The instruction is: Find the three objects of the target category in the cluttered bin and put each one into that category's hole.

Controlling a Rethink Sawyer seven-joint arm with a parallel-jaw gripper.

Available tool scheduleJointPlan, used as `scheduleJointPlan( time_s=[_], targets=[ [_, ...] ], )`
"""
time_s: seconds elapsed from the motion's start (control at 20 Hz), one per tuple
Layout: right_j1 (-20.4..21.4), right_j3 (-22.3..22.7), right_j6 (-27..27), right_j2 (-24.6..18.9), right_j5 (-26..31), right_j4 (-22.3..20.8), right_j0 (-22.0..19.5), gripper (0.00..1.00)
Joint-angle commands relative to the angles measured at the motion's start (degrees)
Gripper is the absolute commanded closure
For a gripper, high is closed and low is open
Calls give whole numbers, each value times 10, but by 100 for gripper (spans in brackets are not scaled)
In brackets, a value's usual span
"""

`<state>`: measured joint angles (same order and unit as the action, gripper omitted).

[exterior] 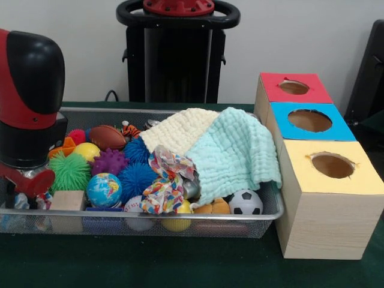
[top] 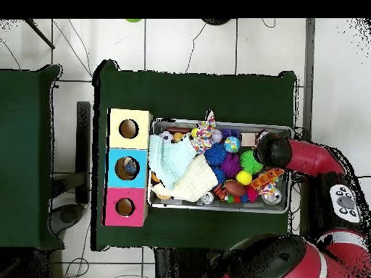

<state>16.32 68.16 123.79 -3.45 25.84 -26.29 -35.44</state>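
A wire mesh bin (exterior: 271, 211) holds a heap of toys. In it are a brown football (exterior: 108, 137), a green spiky ball (exterior: 69, 172), a globe ball (exterior: 104, 189), blue spiky balls (exterior: 137, 177), a purple spiky ball (exterior: 109, 161), a small soccer ball (exterior: 245, 203) and a wooden block (exterior: 67, 201). A mint cloth (exterior: 237, 153) and a cream cloth (exterior: 180, 129) cover the bin's right half. My gripper (exterior: 24, 187) hangs low at the bin's left end under the red and black wrist (exterior: 30, 96), beside the green spiky ball. The overhead view shows only the wrist (top: 272, 150) over that end.
Three wooden boxes with round holes stand in a row beside the bin: yellow top (exterior: 360, 177), blue top (exterior: 339, 131), red top (exterior: 318, 91). A multi-coloured fabric knot (exterior: 165, 180) lies mid-bin. In the overhead view something lies inside the blue hole (top: 129, 168). Green cloth covers the table (exterior: 180, 264).
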Motion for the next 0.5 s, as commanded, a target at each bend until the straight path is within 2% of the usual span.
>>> scheduleJointPlan(
  time_s=[0.05,0.35,0.5],
  targets=[
    [-19,1,-41,11,130,-5,23,0],
    [37,19,-39,51,240,7,58,0],
    [42,27,-39,50,238,2,56,0]
  ],
)
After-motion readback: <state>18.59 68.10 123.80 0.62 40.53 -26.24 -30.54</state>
